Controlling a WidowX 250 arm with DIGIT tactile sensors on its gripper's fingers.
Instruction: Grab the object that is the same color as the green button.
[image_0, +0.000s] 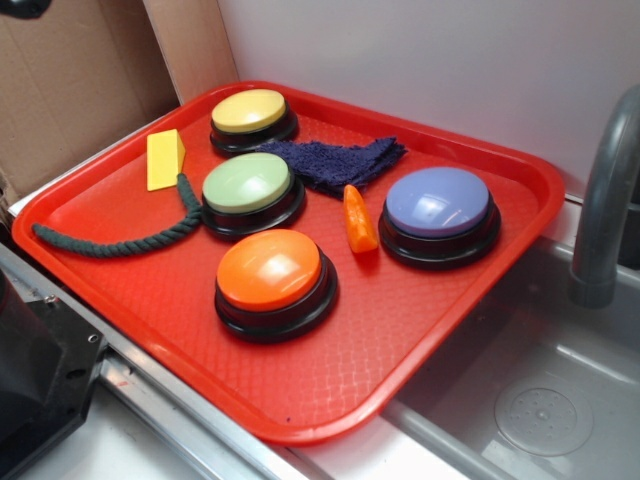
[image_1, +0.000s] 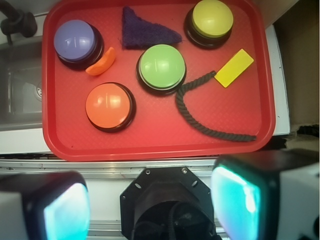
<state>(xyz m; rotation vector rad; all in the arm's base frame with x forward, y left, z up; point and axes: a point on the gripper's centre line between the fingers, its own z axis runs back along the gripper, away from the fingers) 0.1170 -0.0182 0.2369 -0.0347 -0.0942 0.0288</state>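
While the gripper (image_1: 152, 200) hangs high above the near edge of the red plastic tray (image_1: 150, 145), its two pale fingers (image_1: 240, 195) stand wide apart with nothing between them, so the reach has not begun. On that tray the long dark green twisted rope (image_1: 192, 112) lies curved on the right side in the wrist view, its bend touching the black base of the round pale green dome button (image_1: 161, 66) and one end close to the flat yellow wedge block (image_1: 234, 67), the other end trailing toward the tray's near right rim. Further off sit the yellow dome button (image_1: 212, 19), the orange dome button (image_1: 109, 104), the lilac dome button (image_1: 75, 39), the dark blue folded cloth (image_1: 145, 29) and a small orange curved piece (image_1: 101, 64). I judge the main risk to be a descent near the rope's upper end, where a finger could strike the green button or nudge the yellow block. Such a thin, limp rope may also slip under the fingertips if they close before reaching the tray floor, or slide on the textured plastic. Its free middle stretch looks the safest place to pinch.
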